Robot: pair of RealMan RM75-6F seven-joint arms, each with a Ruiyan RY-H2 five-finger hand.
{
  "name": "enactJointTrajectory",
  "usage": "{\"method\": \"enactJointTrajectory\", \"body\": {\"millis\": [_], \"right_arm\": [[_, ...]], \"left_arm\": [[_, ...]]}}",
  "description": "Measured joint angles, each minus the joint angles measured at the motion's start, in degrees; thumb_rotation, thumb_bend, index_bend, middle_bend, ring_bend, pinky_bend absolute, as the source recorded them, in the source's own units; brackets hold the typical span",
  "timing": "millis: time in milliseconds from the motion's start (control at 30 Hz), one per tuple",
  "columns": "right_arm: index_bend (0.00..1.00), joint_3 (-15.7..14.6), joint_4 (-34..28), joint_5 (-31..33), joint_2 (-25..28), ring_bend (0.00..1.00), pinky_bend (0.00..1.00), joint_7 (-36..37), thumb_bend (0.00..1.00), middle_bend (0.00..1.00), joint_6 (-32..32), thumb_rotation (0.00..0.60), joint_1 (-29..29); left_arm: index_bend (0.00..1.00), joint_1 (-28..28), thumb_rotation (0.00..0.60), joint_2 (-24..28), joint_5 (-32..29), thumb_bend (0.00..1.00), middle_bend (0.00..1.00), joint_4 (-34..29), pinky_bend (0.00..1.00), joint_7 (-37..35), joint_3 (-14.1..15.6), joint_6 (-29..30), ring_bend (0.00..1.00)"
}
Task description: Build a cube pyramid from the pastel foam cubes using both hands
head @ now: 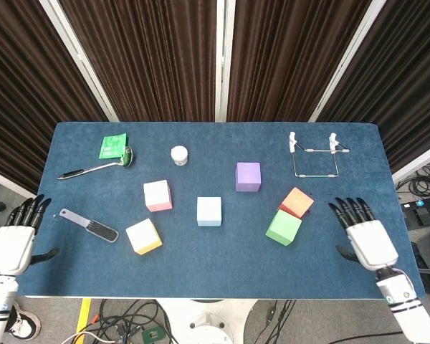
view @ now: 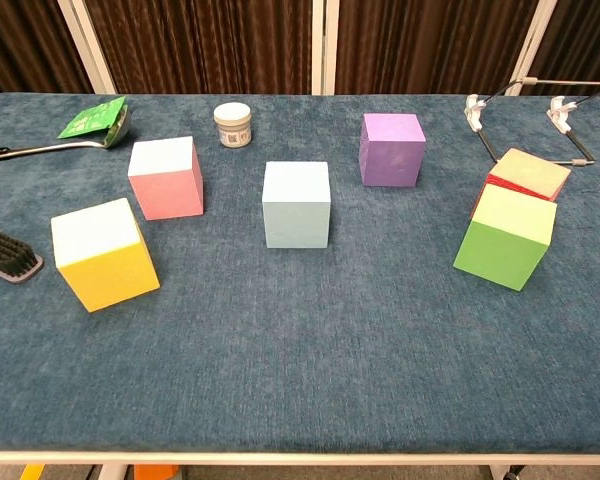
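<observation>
Several foam cubes lie apart on the blue table: pink, light blue, purple, yellow, green and orange-red. The green and orange-red cubes touch. My left hand hangs open off the table's left front corner. Over the table's right front, to the right of the green cube, my right hand is open and holds nothing. The chest view shows neither hand.
A black brush lies near the left edge. At the back left are a spoon and a green packet. A small white jar stands at the back, a wire rack at the back right.
</observation>
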Motion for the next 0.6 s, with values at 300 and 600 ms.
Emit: {"method": "enactJointTrajectory", "body": {"millis": [300, 600], "right_arm": [[0.0, 2.1, -2.0, 0.3, 0.3, 0.0, 0.0, -5.5, 0.14, 0.04, -10.3, 0.6, 8.9], [0.0, 7.3, -1.6, 9.2, -1.9, 0.0, 0.0, -4.5, 0.13, 0.04, -18.5, 0.6, 17.3]], "left_arm": [[0.05, -0.2, 0.6, 0.1, -0.4, 0.0, 0.03, -0.4, 0.14, 0.3, -0.3, -0.3, 0.02], [0.05, -0.7, 0.6, 0.1, -0.8, 0.0, 0.03, 0.1, 0.14, -0.4, -0.6, -0.9, 0.02]]}}
